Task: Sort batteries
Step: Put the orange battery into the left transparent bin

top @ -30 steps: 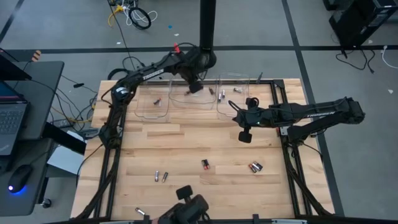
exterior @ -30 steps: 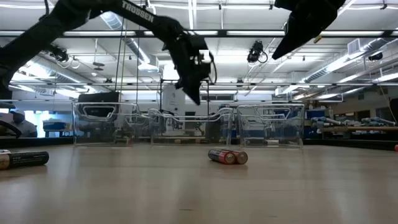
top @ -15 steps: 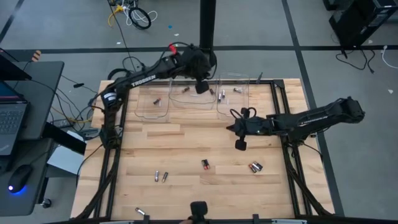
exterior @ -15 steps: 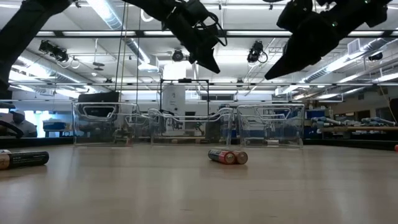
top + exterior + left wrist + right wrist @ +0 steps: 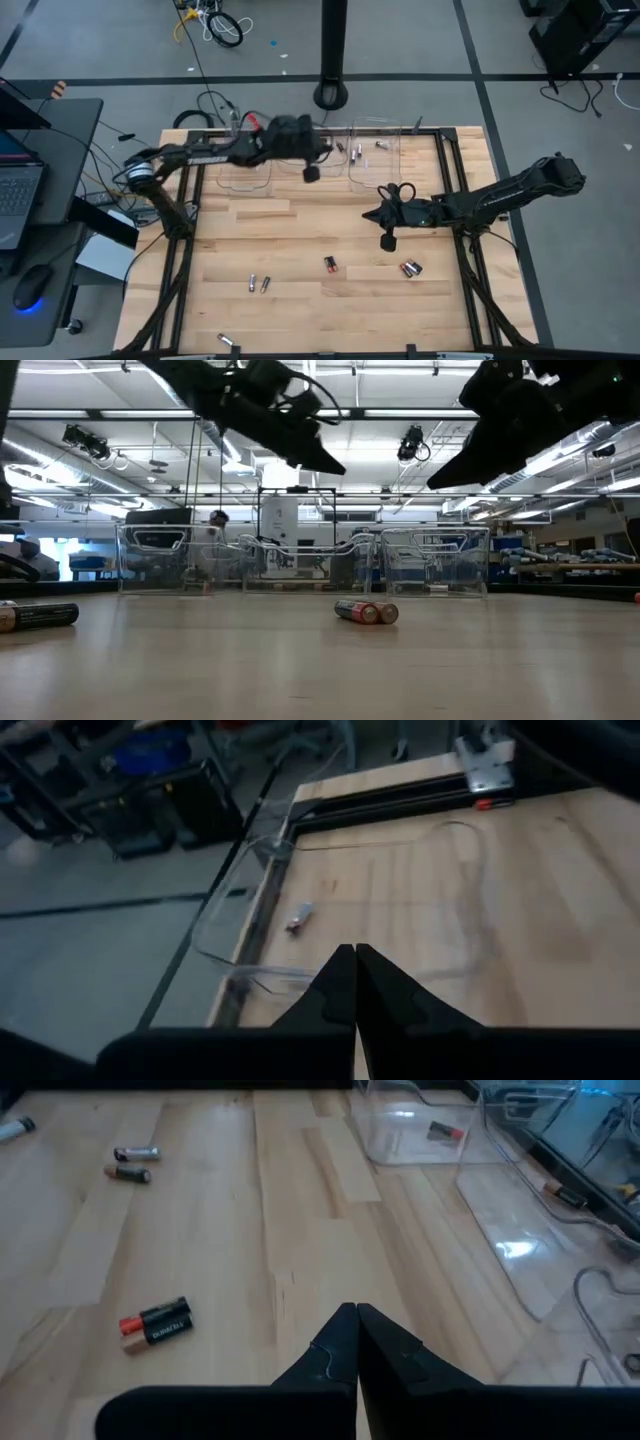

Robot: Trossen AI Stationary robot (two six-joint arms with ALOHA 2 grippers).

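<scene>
place: robotics lab | evidence: strip lights (image 5: 560,460), laptop (image 5: 18,195), cables (image 5: 215,25)

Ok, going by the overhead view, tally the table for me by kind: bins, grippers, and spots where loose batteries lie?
Clear bins: 3
Grippers: 2, left gripper and right gripper
Loose battery spots: 5, some possibly touching pairs
Total: 10
</scene>
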